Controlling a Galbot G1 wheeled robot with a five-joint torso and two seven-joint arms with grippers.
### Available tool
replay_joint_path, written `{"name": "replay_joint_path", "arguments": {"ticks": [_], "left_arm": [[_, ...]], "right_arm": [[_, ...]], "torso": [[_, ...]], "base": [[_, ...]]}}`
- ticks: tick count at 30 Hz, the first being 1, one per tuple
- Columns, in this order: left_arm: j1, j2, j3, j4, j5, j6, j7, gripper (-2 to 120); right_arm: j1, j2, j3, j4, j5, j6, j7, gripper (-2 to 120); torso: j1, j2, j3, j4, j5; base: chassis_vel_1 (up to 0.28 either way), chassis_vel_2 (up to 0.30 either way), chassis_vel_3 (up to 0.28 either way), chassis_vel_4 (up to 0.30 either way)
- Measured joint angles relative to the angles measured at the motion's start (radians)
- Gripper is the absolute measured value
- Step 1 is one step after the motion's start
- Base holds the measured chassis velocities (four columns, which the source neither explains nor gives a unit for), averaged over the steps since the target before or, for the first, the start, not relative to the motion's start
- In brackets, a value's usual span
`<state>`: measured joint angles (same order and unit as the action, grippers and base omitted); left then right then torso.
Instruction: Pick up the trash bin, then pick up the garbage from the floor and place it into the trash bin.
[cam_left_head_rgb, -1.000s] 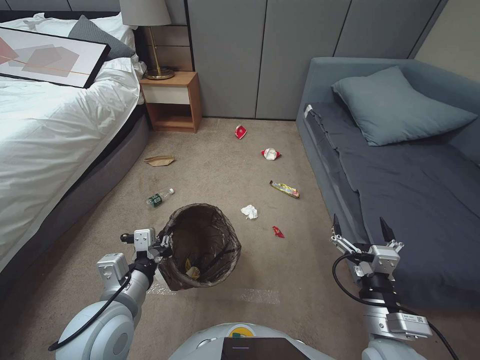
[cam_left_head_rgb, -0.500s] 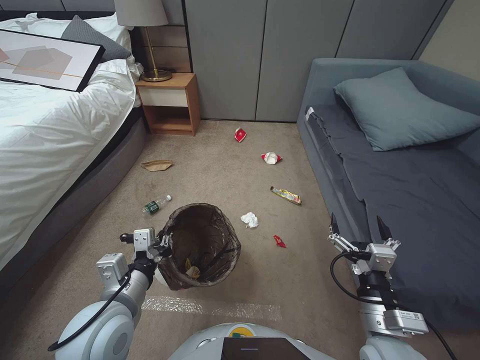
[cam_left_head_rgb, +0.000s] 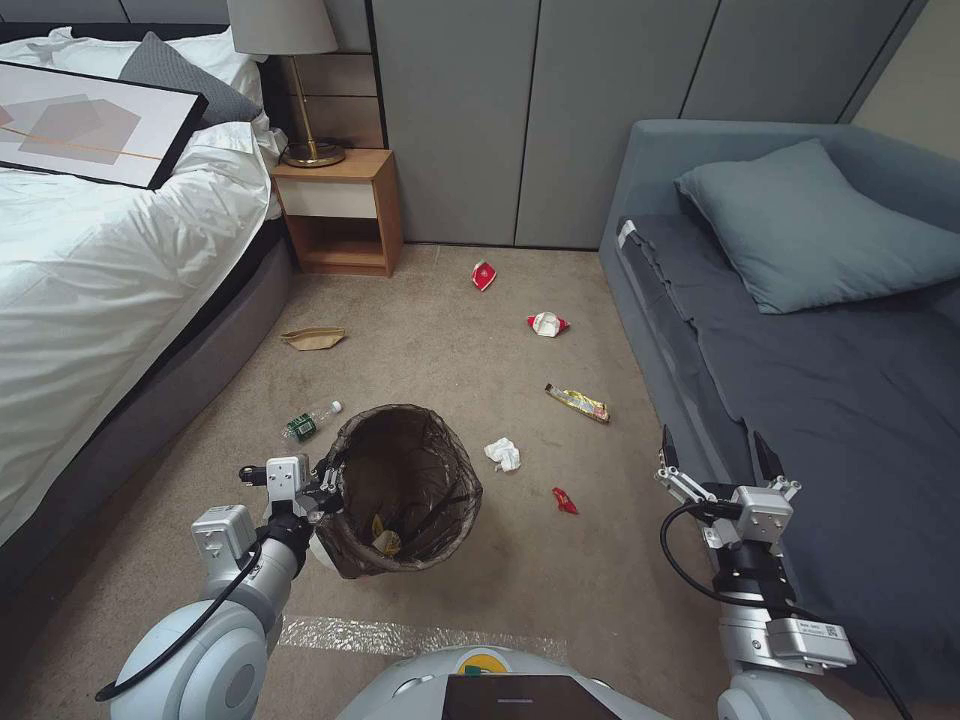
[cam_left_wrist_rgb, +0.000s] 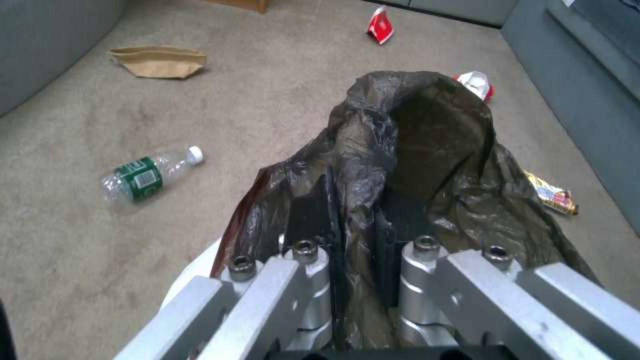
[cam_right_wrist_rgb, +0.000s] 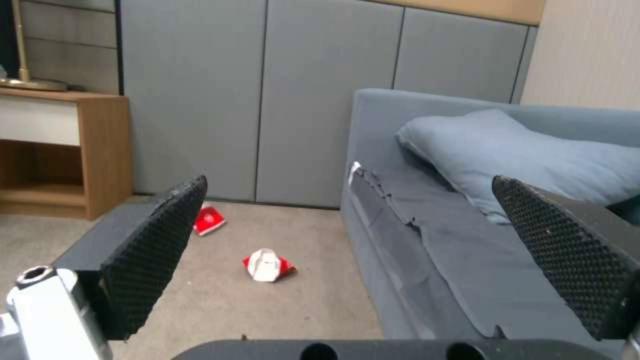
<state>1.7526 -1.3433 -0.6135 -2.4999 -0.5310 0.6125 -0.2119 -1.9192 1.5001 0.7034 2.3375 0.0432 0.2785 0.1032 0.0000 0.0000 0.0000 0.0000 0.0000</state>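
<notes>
My left gripper (cam_left_head_rgb: 322, 494) is shut on the rim of the trash bin (cam_left_head_rgb: 405, 490), a white pail lined with a dark brown bag (cam_left_wrist_rgb: 427, 150), held tilted above the floor (cam_left_head_rgb: 480, 330). A bit of litter lies inside it. Garbage is scattered on the carpet: a white tissue (cam_left_head_rgb: 503, 453), a small red wrapper (cam_left_head_rgb: 565, 500), a yellow wrapper (cam_left_head_rgb: 577, 402), two crushed red-and-white cups (cam_left_head_rgb: 547, 323) (cam_left_head_rgb: 483, 274), a brown paper bag (cam_left_head_rgb: 313, 338) and a plastic bottle (cam_left_head_rgb: 308, 422). My right gripper (cam_left_head_rgb: 713, 458) hangs open beside the sofa, right of the red wrapper.
A bed (cam_left_head_rgb: 90, 260) lies along the left, a wooden nightstand (cam_left_head_rgb: 338, 210) with a lamp at the back. A grey sofa (cam_left_head_rgb: 800, 330) with a cushion runs along the right. Clear tape (cam_left_head_rgb: 400, 635) shines on the carpet near my base.
The whole head view has shifted: the litter and tape strip sit lower and slightly right in the picture, so the camera moved. Both arms hold the same pose, the bin still gripped.
</notes>
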Motion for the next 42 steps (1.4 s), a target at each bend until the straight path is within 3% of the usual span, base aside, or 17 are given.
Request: {"name": "replay_joint_path", "arguments": {"ticks": [42], "left_arm": [[0.004, 0.0, -0.005, 0.0, 0.001, -0.004, 0.001, 8]], "right_arm": [[0.007, -0.006, 0.014, -0.01, 0.019, -0.013, -0.031, 100]], "torso": [[0.0, 0.0, 0.0, 0.0, 0.0001]], "base": [[-0.061, 0.063, 0.063, -0.064]]}}
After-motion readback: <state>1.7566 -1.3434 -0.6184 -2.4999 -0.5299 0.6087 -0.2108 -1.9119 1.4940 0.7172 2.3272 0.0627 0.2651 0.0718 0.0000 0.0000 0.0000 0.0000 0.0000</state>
